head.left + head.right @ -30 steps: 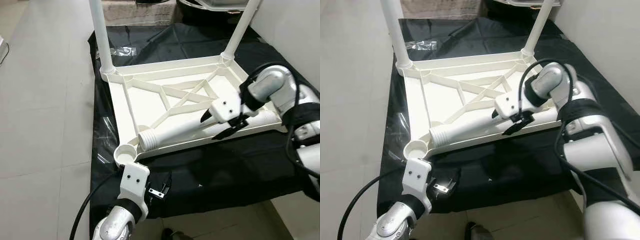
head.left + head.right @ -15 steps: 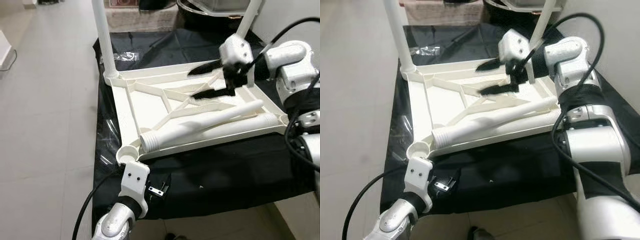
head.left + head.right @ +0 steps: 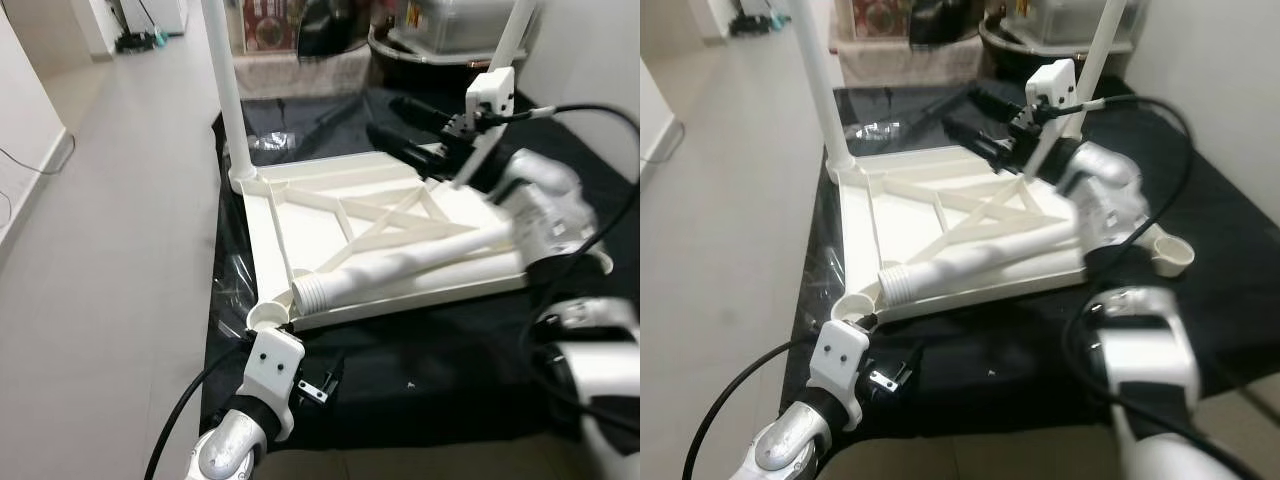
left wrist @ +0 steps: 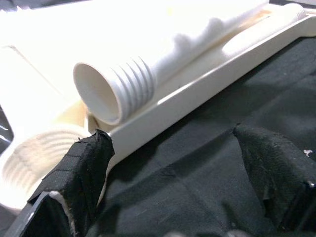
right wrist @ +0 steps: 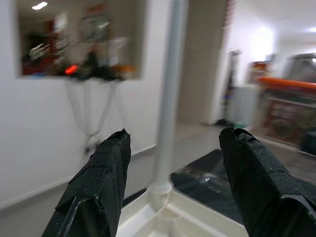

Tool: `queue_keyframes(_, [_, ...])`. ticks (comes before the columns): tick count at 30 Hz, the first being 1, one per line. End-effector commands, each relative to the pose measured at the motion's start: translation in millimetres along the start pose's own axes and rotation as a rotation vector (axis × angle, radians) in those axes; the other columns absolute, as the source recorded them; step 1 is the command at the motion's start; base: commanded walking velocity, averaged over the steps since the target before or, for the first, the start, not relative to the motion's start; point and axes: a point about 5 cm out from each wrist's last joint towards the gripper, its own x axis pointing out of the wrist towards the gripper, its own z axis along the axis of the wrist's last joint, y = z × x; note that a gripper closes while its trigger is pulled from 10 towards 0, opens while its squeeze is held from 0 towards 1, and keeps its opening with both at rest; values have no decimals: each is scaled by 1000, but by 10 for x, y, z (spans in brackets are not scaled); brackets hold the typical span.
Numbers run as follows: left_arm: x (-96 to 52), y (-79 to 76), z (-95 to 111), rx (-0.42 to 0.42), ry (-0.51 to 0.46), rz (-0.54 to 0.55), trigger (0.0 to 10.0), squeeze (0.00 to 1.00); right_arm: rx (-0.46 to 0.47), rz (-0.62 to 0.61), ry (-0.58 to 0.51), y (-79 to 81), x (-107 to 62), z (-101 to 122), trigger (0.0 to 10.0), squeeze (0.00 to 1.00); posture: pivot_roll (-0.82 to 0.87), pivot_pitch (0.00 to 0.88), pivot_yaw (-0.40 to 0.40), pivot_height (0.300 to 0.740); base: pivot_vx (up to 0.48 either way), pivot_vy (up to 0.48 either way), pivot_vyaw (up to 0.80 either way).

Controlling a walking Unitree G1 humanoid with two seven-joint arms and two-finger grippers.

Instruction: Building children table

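I read no labels; the loose white threaded plastic leg (image 3: 400, 268) lies across the upturned white tabletop frame (image 3: 262, 232), threaded end toward my spread-fingered left end effector (image 4: 173, 187); right end effector (image 3: 405, 128) raised, empty, fingers parted.

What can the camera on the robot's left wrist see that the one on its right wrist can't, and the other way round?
The left wrist view looks low across the black cloth at the loose leg lying in the upturned white tabletop, its ribbed open end facing the camera, and at the empty corner socket.

The right wrist view looks across the room at a leg already standing upright in a far corner, with a wall and a hallway behind.

Both show parts of the same tabletop, framed by that gripper's own open black fingers.
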Motion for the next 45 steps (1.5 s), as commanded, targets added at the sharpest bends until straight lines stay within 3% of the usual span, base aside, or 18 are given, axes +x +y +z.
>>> queue_keyframes(1, [-26, 26, -60, 20, 23, 7, 10000, 0, -25, -65, 14, 7, -36, -67, 10000, 0, 16, 51, -25, 740, 0, 0, 0])
queue_keyframes(3, [-48, 23, -44, 34, 11, 4, 10000, 0, 61, -145, -1, 129, -81, -252, 10000, 0, 21, 50, -32, 740, 0, 0, 0])
queue_keyframes(5, [-60, 18, -28, 39, 3, 1, 10000, 0, 76, -205, -23, 180, -122, -331, 10000, 0, 28, 53, -35, 740, 0, 0, 0])
queue_keyframes(6, [-60, 18, -28, 39, 3, 1, 10000, 0, 76, -205, -23, 180, -122, -331, 10000, 0, 28, 53, -35, 740, 0, 0, 0])
queue_keyframes(8, [-79, 13, 0, 47, -12, 1, 10000, 0, 76, -331, -32, 238, -208, -438, 10000, 0, 37, 54, -32, 740, 0, 0, 0])
queue_keyframes(14, [-80, 6, 71, 39, -45, -4, 10000, 0, 67, -427, -5, 290, -284, -499, 10000, 0, 48, 53, -40, 740, 0, 0, 0])
queue_keyframes(17, [-19, 41, 289, -8, -125, 9, 10000, 0, 77, -515, 23, 322, -364, -577, 10000, 0, 54, 63, -52, 740, 0, 0, 0])
queue_keyframes(20, [0, 58, 357, -27, -148, 15, 10000, 0, 78, -536, 30, 331, -384, -596, 10000, 0, 54, 63, -52, 740, 0, 0, 0])
queue_keyframes(21, [15, 95, 418, -60, -165, 15, 10000, 118, 76, -556, 35, 357, -406, -613, 10000, 0, 56, 71, -53, 740, 0, 0, 0])
queue_keyframes(22, [15, 95, 418, -60, -165, 15, 10000, 118, 76, -556, 35, 357, -406, -613, 10000, 0, 56, 71, -53, 740, 0, 0, 0])
queue_keyframes(23, [24, 119, 449, -92, -168, -7, 10000, 1000, 70, -567, 42, 382, -421, -628, 10000, 0, 61, 77, -56, 740, 0, 0, 0])
queue_keyframes(30, [77, 181, 435, -248, -109, -89, 10000, 1000, 49, -600, 65, 480, -456, -661, 10000, 0, 56, 86, -51, 740, 0, 0, 0])
queue_keyframes(31, [100, 209, 429, -285, -88, -100, 10000, 0, 44, -606, 70, 486, -466, -661, 10000, 0, 55, 91, -49, 740, 0, 0, 0])
queue_keyframes(39, [160, 392, 388, -325, 11, -107, 10000, 0, 41, -634, 89, 485, -510, -665, 10000, 0, 56, 104, -44, 740, 0, 0, 0])
queue_keyframes(42, [118, 535, 316, -369, 83, -113, 10000, 0, 40, -647, 100, 478, -542, -674, 10000, 0, 56, 111, -40, 740, 0, 0, 0])
queue_keyframes(45, [101, 569, 303, -387, 101, -122, 10000, 0, 38, -648, 103, 483, -548, -676, 10000, 0, 60, 115, -39, 740, 0, 0, 0])
